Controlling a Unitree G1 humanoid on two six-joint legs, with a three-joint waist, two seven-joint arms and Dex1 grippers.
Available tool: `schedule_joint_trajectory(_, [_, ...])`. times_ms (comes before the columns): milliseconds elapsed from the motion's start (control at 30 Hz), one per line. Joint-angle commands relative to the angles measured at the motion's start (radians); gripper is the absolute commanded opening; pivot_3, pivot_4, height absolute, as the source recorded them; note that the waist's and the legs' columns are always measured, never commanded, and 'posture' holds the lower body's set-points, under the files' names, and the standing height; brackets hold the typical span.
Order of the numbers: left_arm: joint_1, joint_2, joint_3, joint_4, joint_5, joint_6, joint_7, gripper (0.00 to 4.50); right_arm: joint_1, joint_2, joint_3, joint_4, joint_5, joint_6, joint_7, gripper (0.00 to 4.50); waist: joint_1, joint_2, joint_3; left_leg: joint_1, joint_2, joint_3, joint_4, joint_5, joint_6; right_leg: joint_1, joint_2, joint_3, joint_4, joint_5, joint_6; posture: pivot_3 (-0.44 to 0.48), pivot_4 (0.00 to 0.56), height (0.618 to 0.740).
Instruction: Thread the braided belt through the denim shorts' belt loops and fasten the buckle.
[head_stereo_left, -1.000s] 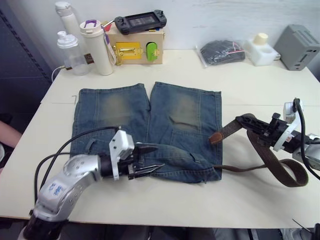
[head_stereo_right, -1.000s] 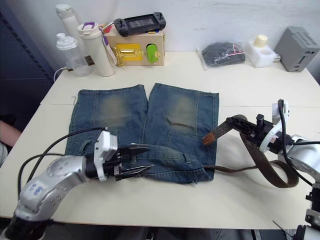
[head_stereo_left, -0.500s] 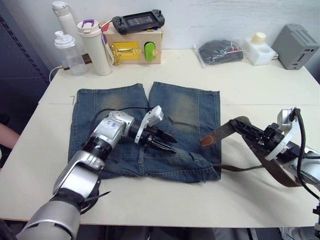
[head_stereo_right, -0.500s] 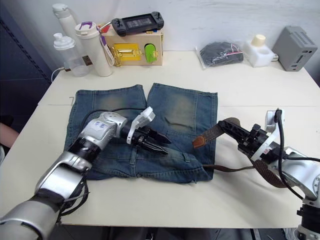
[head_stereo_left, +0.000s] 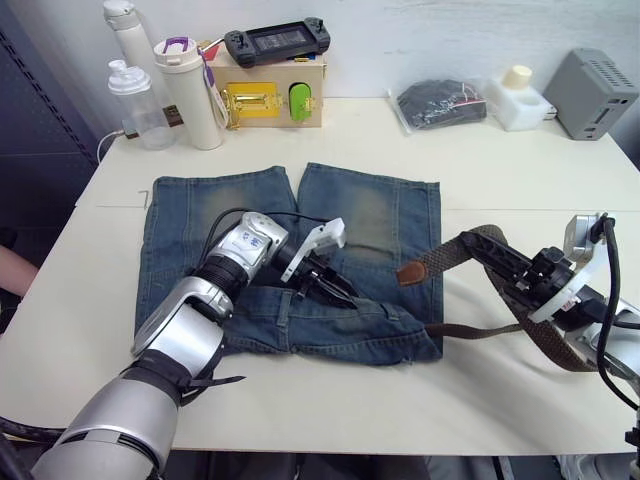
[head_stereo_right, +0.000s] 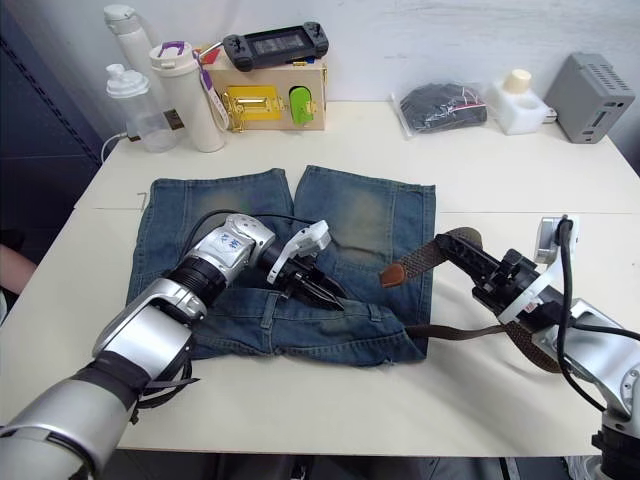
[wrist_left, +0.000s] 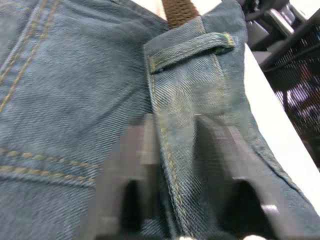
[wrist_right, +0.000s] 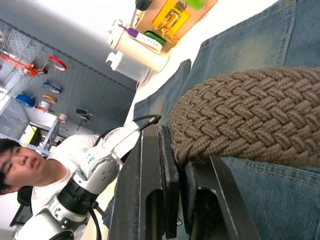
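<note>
The denim shorts (head_stereo_left: 230, 215) lie flat on the table, waistband toward me. My left gripper (head_stereo_left: 338, 292) rests on the waistband near its middle. In the left wrist view its fingers (wrist_left: 142, 145) are closing on either side of a raised fold of denim just short of a belt loop (wrist_left: 190, 47). My right gripper (head_stereo_left: 507, 263) hovers to the right of the shorts, shut on the braided belt (head_stereo_left: 445, 258). The belt's tan leather tip (head_stereo_left: 410, 272) hangs over the right leg, and the rest loops back on the table (head_stereo_left: 560, 345). The buckle is hidden.
Along the table's far edge stand three bottles (head_stereo_left: 190, 95), a wooden box with a yellow latch (head_stereo_left: 270, 95) carrying a game console (head_stereo_left: 275, 42), a black pouch (head_stereo_left: 440, 103), a white block (head_stereo_left: 520, 97) and a grey box (head_stereo_left: 598, 92). A person (wrist_right: 20, 160) sits at the left.
My left gripper moved across and down onto the waistband and is closing on the denim. The right gripper carried the belt tip slightly left, toward the shorts.
</note>
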Motion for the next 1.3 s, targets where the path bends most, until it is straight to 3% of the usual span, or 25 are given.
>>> schedule_joint_trajectory(33, [-0.014, 0.040, -0.079, -0.083, -0.070, -0.015, -0.112, 0.04, -0.019, -0.014, 0.013, -0.005, 0.025, -0.032, -0.004, 0.00, -0.003, 0.000, 0.000, 0.000, 0.000, 0.000, 0.000, 0.000, 0.000, 0.000, 0.000, 0.000, 0.000, 0.000, 0.000, 0.000, 0.150, 0.645])
schedule_joint_trajectory(167, [-0.009, 0.047, -0.100, -0.099, -0.084, -0.039, -0.112, 0.04, -0.039, -0.012, 0.037, 0.011, 0.020, -0.049, -0.013, 0.00, -0.004, 0.000, 0.000, 0.000, 0.000, 0.000, 0.000, 0.000, 0.000, 0.000, 0.000, 0.000, 0.000, 0.000, 0.000, 0.000, 0.150, 0.645])
schedule_joint_trajectory(333, [0.002, 0.012, 0.020, -0.093, -0.010, -0.198, -0.064, 0.04, -0.043, -0.013, 0.021, 0.005, 0.012, -0.075, -0.009, 0.00, -0.002, 0.000, 0.000, 0.000, 0.000, 0.000, 0.000, 0.000, 0.000, 0.000, 0.000, 0.000, 0.000, 0.000, 0.000, 0.000, 0.150, 0.645])
schedule_joint_trajectory(500, [0.050, -0.003, 0.158, -0.173, 0.082, -0.459, 0.143, 0.04, -0.013, 0.006, -0.017, -0.035, 0.023, -0.113, 0.012, 0.00, -0.003, 0.000, 0.000, -0.001, 0.000, 0.000, 0.000, 0.000, 0.000, 0.000, 0.000, 0.000, -0.001, 0.000, 0.000, 0.000, 0.150, 0.645])
schedule_joint_trajectory(600, [0.142, 0.013, 0.226, -0.317, 0.131, -0.594, 0.235, 0.04, 0.013, 0.024, -0.025, -0.059, 0.025, -0.142, 0.009, 0.00, -0.003, 0.000, 0.000, -0.001, 0.000, 0.000, 0.000, 0.000, 0.000, 0.000, 0.000, 0.000, -0.001, 0.000, 0.000, 0.000, 0.150, 0.645])
schedule_joint_trajectory(700, [0.231, 0.056, 0.223, -0.357, 0.329, -0.769, 0.412, 0.04, 0.028, 0.049, -0.036, -0.061, 0.025, -0.166, -0.004, 0.00, -0.002, 0.000, 0.000, 0.000, 0.000, 0.000, 0.000, 0.000, 0.000, 0.001, 0.000, 0.000, -0.001, 0.000, 0.000, 0.000, 0.150, 0.645])
schedule_joint_trajectory(800, [0.275, 0.077, 0.179, -0.328, 0.493, -0.799, 0.531, 0.04, 0.034, 0.058, -0.023, -0.068, 0.025, -0.184, -0.026, 0.00, -0.001, 0.000, 0.000, 0.001, 0.000, 0.000, 0.000, 0.000, 0.000, 0.001, 0.000, 0.001, -0.001, 0.000, 0.000, 0.000, 0.150, 0.645])
schedule_joint_trajectory(933, [0.311, 0.100, 0.094, -0.308, 0.622, -0.759, 0.528, 0.04, 0.041, 0.049, -0.007, -0.078, 0.024, -0.185, -0.039, 0.00, 0.003, 0.001, -0.005, 0.005, -0.001, -0.001, 0.000, 0.000, 0.000, 0.005, 0.001, 0.001, 0.001, 0.001, 0.001, 0.000, 0.150, 0.645])
schedule_joint_trajectory(1067, [0.311, 0.051, 0.086, -0.299, 0.598, -0.710, 0.504, 0.04, 0.022, 0.035, 0.002, -0.073, 0.014, -0.181, -0.045, 0.00, 0.000, 0.006, -0.014, 0.008, -0.001, -0.001, -0.001, 0.000, 0.000, 0.006, 0.001, 0.001, 0.000, 0.001, 0.001, 0.000, 0.150, 0.645])
schedule_joint_trajectory(1200, [0.337, 0.037, 0.100, -0.341, 0.523, -0.655, 0.397, 0.04, 0.012, 0.031, 0.018, -0.059, -0.012, -0.179, -0.053, 0.00, -0.003, 0.007, -0.015, 0.008, -0.001, 0.000, -0.002, 0.000, 0.000, 0.006, 0.001, 0.001, 0.000, 0.001, 0.001, 0.000, 0.150, 0.645])
schedule_joint_trajectory(1233, [0.340, 0.038, 0.103, -0.345, 0.516, -0.649, 0.384, 0.85, 0.012, 0.029, 0.021, -0.058, -0.016, -0.178, -0.053, 0.00, -0.004, 0.007, -0.015, 0.008, -0.001, 0.000, -0.003, 0.000, 0.001, 0.006, 0.001, 0.001, 0.000, 0.001, 0.001, 0.000, 0.150, 0.645])
schedule_joint_trajectory(1300, [0.339, 0.046, 0.114, -0.352, 0.511, -0.646, 0.377, 1.64, 0.011, 0.025, 0.028, -0.055, -0.022, -0.176, -0.055, 0.00, -0.004, 0.007, -0.015, 0.008, -0.001, -0.001, -0.003, 0.000, 0.001, 0.006, 0.000, 0.001, 0.000, 0.001, 0.001, 0.000, 0.150, 0.645])
